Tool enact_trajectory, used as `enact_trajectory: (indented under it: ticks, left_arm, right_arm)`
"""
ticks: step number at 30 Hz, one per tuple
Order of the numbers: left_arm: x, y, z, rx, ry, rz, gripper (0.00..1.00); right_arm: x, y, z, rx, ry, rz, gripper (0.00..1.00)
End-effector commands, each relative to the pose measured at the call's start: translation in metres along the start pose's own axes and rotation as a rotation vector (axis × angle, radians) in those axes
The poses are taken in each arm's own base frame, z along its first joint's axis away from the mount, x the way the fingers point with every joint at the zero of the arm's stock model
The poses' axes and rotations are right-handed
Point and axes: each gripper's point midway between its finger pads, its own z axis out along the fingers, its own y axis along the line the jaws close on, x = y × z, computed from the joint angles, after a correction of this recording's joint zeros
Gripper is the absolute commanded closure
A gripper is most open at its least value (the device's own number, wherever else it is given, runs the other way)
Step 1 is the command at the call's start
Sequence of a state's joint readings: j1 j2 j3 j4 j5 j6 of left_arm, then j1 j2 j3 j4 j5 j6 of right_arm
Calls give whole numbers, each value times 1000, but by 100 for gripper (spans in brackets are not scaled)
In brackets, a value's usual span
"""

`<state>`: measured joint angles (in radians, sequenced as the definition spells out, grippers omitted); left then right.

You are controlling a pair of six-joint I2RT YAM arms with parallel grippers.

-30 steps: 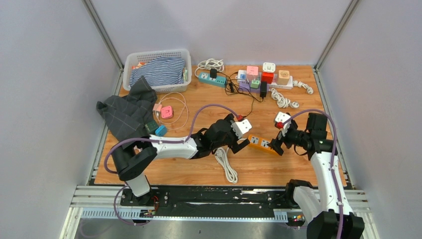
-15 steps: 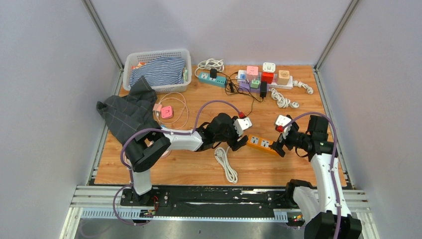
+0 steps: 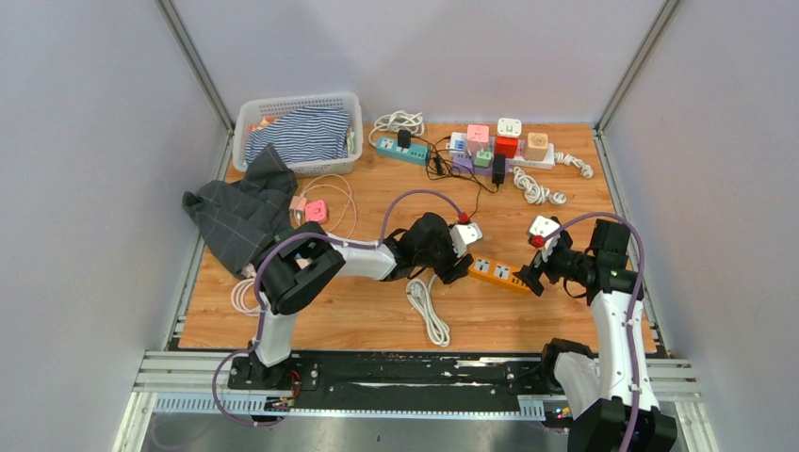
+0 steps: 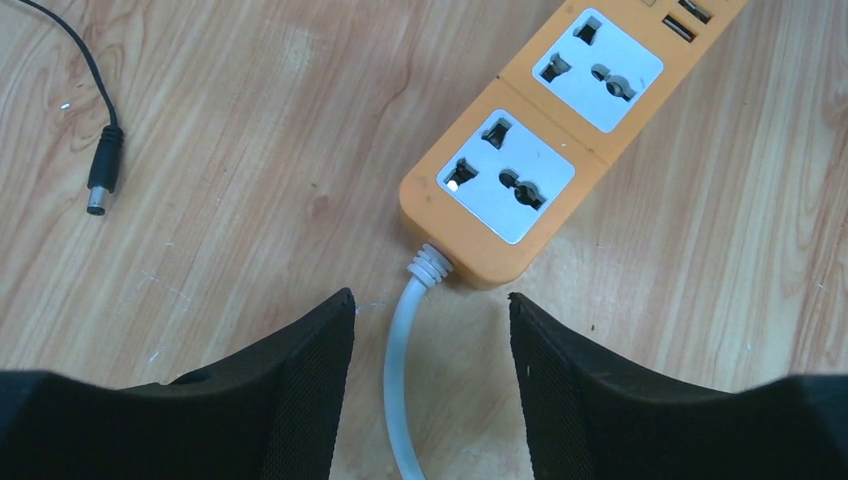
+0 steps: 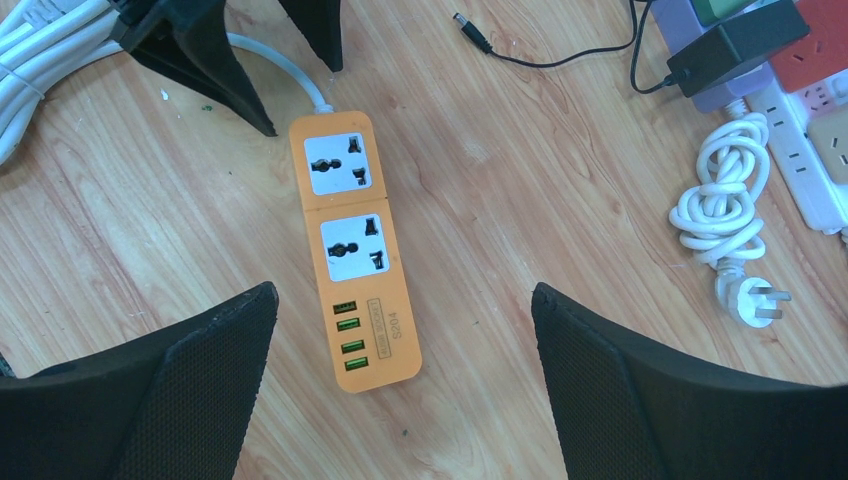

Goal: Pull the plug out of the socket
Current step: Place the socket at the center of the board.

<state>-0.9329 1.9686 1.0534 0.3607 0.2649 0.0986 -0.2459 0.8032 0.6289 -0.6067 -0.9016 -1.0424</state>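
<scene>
An orange power strip (image 3: 495, 273) lies flat on the wooden table between my two grippers. Its two sockets (image 4: 507, 175) and USB ports (image 5: 346, 335) are all empty. My left gripper (image 3: 456, 270) is open and low at the strip's cable end, its jaws straddling the white cable (image 4: 405, 370) without touching it. My right gripper (image 3: 530, 280) is open and empty above the USB end (image 5: 402, 290). Black adapters sit plugged into the teal strip (image 3: 403, 139) and the purple strip (image 3: 498, 168) at the back.
A loose black barrel plug (image 4: 100, 180) lies behind the strip. The strip's white cable is coiled (image 3: 426, 306) in front. A basket of cloth (image 3: 297, 132), a grey cloth (image 3: 236, 217) and a pink socket (image 3: 316, 211) are at the left; a white coiled cord (image 5: 725, 205) lies at the right.
My left arm has swung its elbow to the right and brought the gripper a little closer to the strip's cable end. My right gripper has drifted slightly right. The strip has not moved.
</scene>
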Motion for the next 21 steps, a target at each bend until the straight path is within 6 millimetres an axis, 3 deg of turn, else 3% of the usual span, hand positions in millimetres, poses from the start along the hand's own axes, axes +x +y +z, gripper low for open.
enact_trajectory:
  ticks: [1,11,21]
  left_arm:
    - [8,-2,7,30,23,-5,41]
    - [15,-6,12,56,39,-15,54]
    - [20,-17,14,79,62,21,78]
  right_arm:
    - [2,10,0,-29,-26,30,3]
    - [-1,11,-1,-29,-44,35,3]
    - [-5,11,-3,-25,-59,26,3]
